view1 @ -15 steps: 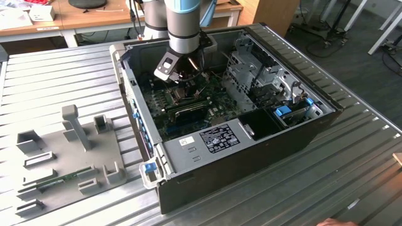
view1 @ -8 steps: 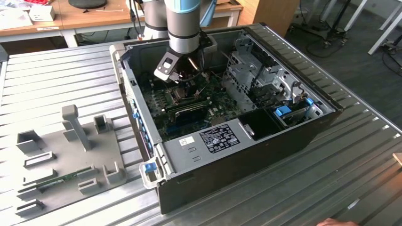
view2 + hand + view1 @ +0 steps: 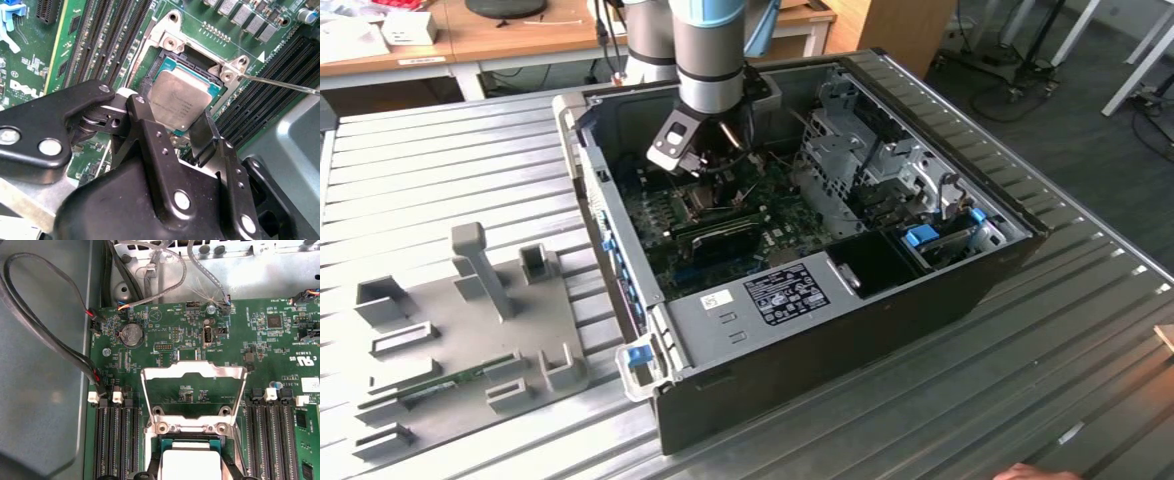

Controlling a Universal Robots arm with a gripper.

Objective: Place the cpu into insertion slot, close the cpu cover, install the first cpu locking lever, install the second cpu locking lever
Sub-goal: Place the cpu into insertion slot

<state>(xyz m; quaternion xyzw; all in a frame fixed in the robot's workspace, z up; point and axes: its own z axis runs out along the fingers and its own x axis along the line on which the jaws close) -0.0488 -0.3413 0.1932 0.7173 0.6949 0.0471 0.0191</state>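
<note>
1. Jaws of the gripper [image 3: 173, 120] are clamping the cpu [image 3: 177, 97] by two opposite edges.
2. The cpu is lying face up in the insertion slot [image 3: 156, 67].
3. Beyond it, the cpu cover [image 3: 230, 371] is standing swung open.
4. In the exterior view, the arm [image 3: 707, 60] is reaching down into the computer case [image 3: 881, 300].

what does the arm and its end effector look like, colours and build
The arm is a round silver-grey tube with a light blue joint cap. In the second wrist view the end effector is built of matte black jointed metal links pinned with silver rivets and screws.
</note>
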